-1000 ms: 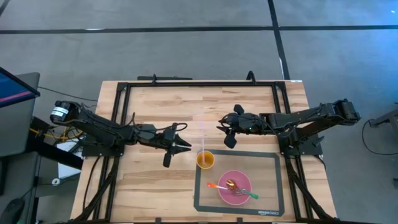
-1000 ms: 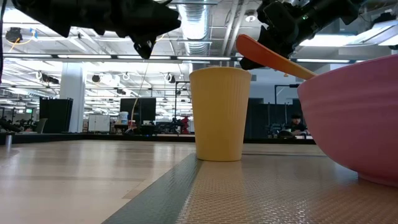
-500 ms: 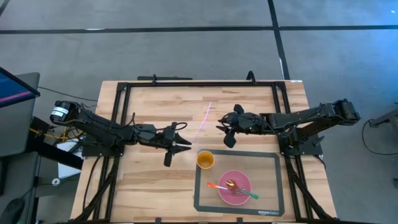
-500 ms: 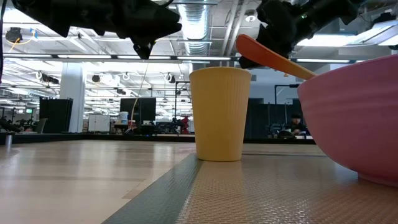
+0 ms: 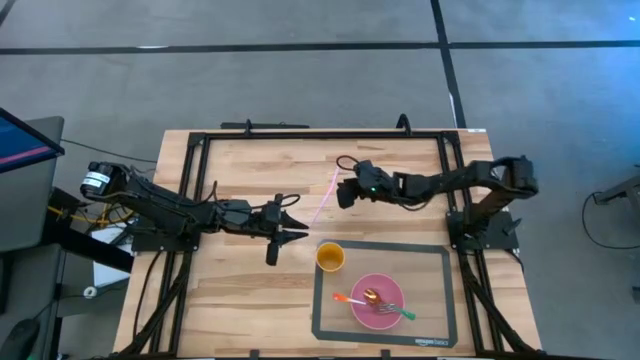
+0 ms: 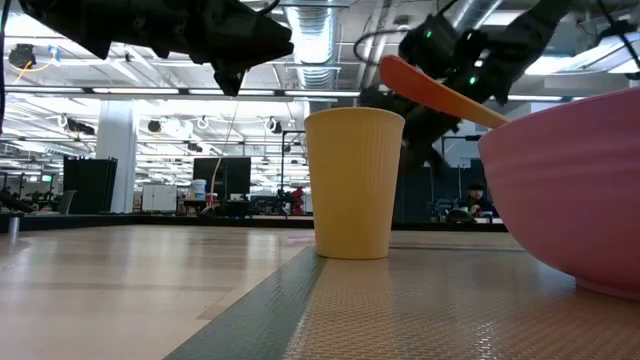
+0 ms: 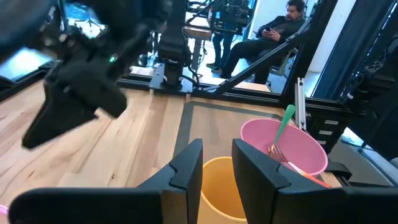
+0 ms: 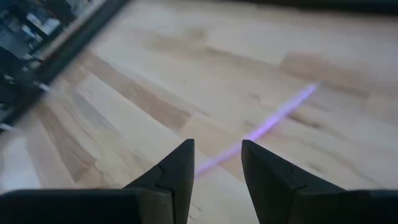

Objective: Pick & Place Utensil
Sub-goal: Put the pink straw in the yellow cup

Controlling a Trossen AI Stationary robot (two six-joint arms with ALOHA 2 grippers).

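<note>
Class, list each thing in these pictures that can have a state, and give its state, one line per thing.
Cup: upright on the mat's edge, nothing visible inside.
Bowl: upright on the mat, holding utensils.
Pink straw: lying flat on the table.
Left gripper: open, beside the cup, holding nothing.
Right gripper: open, over the straw, holding nothing.

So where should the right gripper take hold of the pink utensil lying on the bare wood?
Best guess: mid-shaft, coming straight down. The pink utensil is thin and lies flat and diagonal on the table, clear of the yellow cup. The right gripper is open beside it, so its fingers should straddle the shaft crosswise.
</note>
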